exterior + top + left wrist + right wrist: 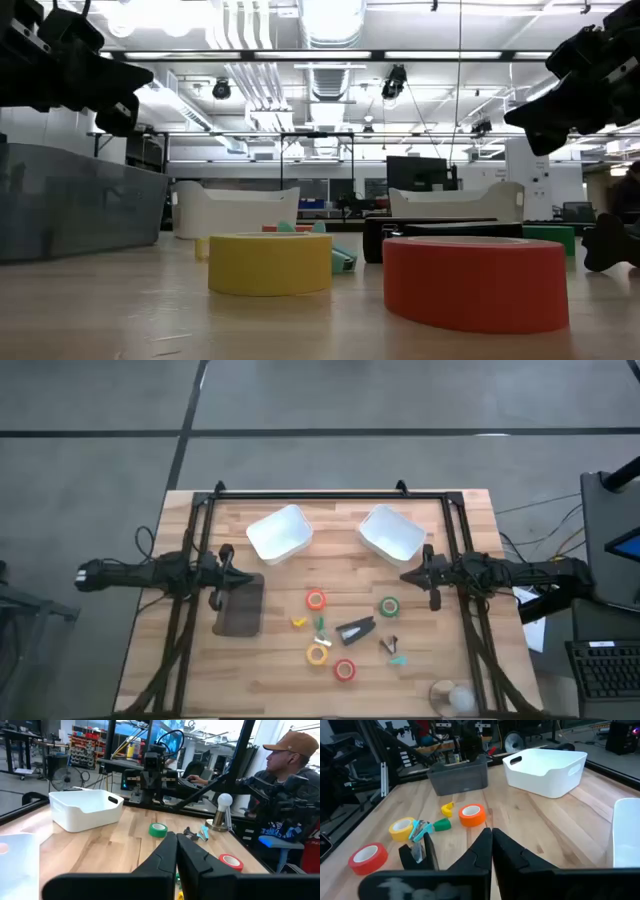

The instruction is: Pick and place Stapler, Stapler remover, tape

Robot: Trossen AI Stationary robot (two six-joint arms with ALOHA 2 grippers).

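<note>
The black stapler point(355, 629) lies on the wooden table among the tape rolls: orange point(316, 599), green point(389, 606), yellow point(318, 654) and red point(345, 670). Small claw-shaped stapler removers lie around them: yellow point(299, 622), green point(320, 624), dark point(388, 644) and teal point(399, 658). My left gripper point(240, 573) hovers shut at the table's left, above the grey bin. My right gripper point(405, 575) hovers shut at the right, near a white bin. Both sets of fingers point(176, 840) point(491, 834) are closed on nothing.
Two white bins point(280, 533) point(392, 532) stand at the far side. A grey translucent bin point(239, 605) sits at the left. A white ball on a stand point(455, 698) is at the near right corner. A person point(292, 775) sits beyond the table's right edge.
</note>
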